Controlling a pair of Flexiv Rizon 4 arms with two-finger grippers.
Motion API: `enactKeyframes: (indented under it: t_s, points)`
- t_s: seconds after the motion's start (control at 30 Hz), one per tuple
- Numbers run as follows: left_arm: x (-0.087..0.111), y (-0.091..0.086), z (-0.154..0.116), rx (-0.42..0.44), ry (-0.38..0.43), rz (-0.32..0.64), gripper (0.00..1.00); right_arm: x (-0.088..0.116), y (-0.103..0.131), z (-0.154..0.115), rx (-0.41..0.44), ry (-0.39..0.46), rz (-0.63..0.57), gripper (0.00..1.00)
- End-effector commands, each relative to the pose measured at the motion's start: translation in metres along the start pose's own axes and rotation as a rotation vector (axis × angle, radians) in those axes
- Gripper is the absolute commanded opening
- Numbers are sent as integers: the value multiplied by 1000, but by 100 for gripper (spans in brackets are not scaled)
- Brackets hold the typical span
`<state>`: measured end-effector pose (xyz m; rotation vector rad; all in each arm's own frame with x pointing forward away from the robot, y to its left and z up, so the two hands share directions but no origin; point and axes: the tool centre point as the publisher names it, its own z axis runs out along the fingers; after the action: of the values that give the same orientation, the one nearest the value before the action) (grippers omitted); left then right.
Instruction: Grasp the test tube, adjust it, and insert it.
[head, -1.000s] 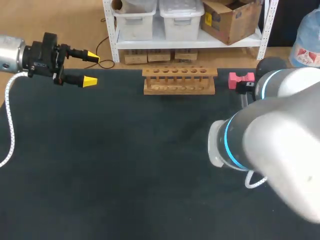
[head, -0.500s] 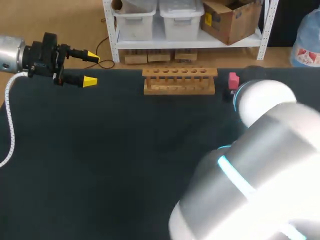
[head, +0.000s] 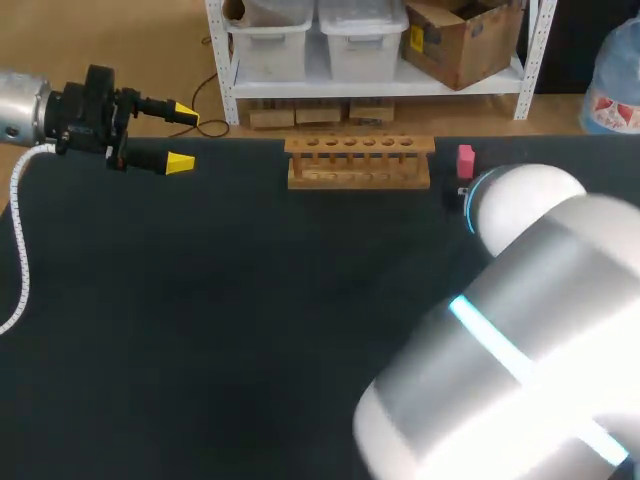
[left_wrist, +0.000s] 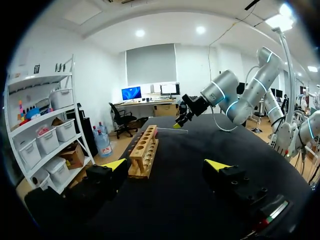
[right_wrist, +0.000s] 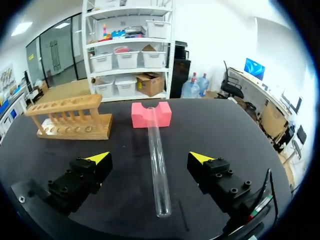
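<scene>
Test tube (right_wrist: 157, 160) lies on the black worktop (head: 250, 300), its far end resting in the notch of a pink foam block (right_wrist: 151, 114), just beside the wooden rack (head: 358, 160). The right gripper (right_wrist: 150, 158) hangs over it, yellow-tipped fingers spread wide on either side of the glass and touching nothing. Across the worktop, well apart from the rack, the left gripper (head: 183, 137) sits with its fingers parted and empty. The right arm (head: 520, 340) fills the head view's lower right.
</scene>
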<state>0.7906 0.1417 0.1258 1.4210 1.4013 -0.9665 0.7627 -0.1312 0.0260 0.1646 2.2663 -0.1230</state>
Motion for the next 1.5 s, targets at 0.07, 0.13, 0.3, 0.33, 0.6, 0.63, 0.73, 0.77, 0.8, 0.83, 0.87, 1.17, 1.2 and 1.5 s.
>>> enactKeyframes:
  t_s: [0.07,0.13,0.3,0.33,0.6,0.63,0.73,0.77,0.8,0.83,0.87,1.17,1.2,1.5]
  points:
    - [0,-2,0,-5,0,2,100,2,-10,4,-251,16,-24,100]
    - [0,-2,0,-5,0,2,100,3,-10,7,-255,15,-31,100]
    - [0,-2,0,-5,0,2,100,5,-7,14,-264,10,-39,100]
    - [0,-2,0,-5,0,2,100,5,-7,15,-266,10,-39,100]
    - [0,-2,0,-5,0,2,100,6,-6,29,-273,7,-33,100]
    - [0,-2,0,-5,0,2,100,6,-7,30,-272,6,-34,100]
    - [0,-2,0,-5,0,2,100,4,-9,35,-264,4,-30,100]
    - [0,-2,0,-5,0,2,100,4,-9,38,-260,4,-28,100]
    - [0,-2,0,-5,0,2,100,4,-10,40,-257,6,-24,100]
    - [0,-2,0,-5,0,2,100,4,-10,42,-254,7,-22,100]
    - [0,-2,0,-5,0,2,100,4,-11,44,-251,8,-21,100]
    - [0,-2,0,-5,0,2,100,5,-11,54,-222,16,-20,100]
    - [0,-2,0,-5,0,2,100,6,-11,55,-218,18,-20,100]
    - [0,-2,0,-5,0,2,100,9,-11,60,-179,28,-23,82]
